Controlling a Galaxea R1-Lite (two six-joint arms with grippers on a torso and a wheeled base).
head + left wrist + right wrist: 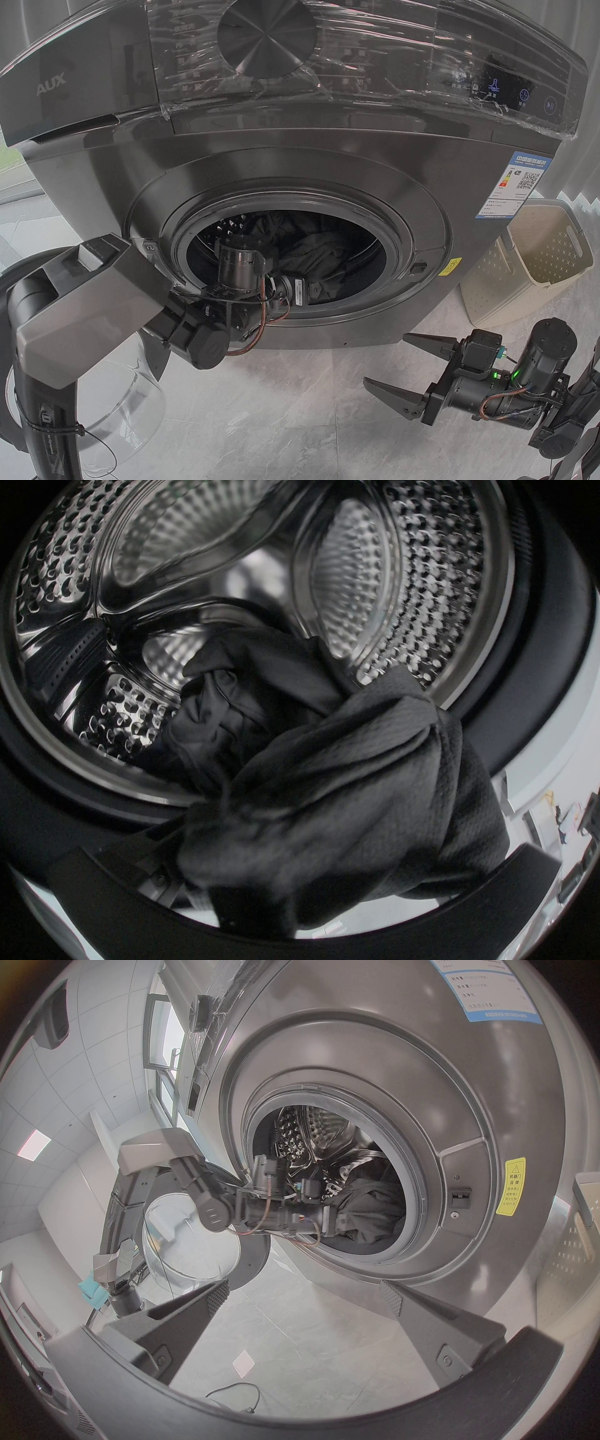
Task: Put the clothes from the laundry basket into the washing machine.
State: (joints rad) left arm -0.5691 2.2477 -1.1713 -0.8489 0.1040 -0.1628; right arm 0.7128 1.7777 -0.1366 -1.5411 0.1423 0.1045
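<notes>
Loading step: left gripper (309, 289) sits in the washing machine (387, 187) mouth, fingers open at a dark garment (337, 780); next move is probably push deeper; right gripper (385, 359) fingers wide, near the laundry basket (550, 256).

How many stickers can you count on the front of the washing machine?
2. A blue-and-white label is high on the front of the washing machine, at the right; a small yellow sticker is lower down, below and left of it. Others may be hidden from view.
</notes>
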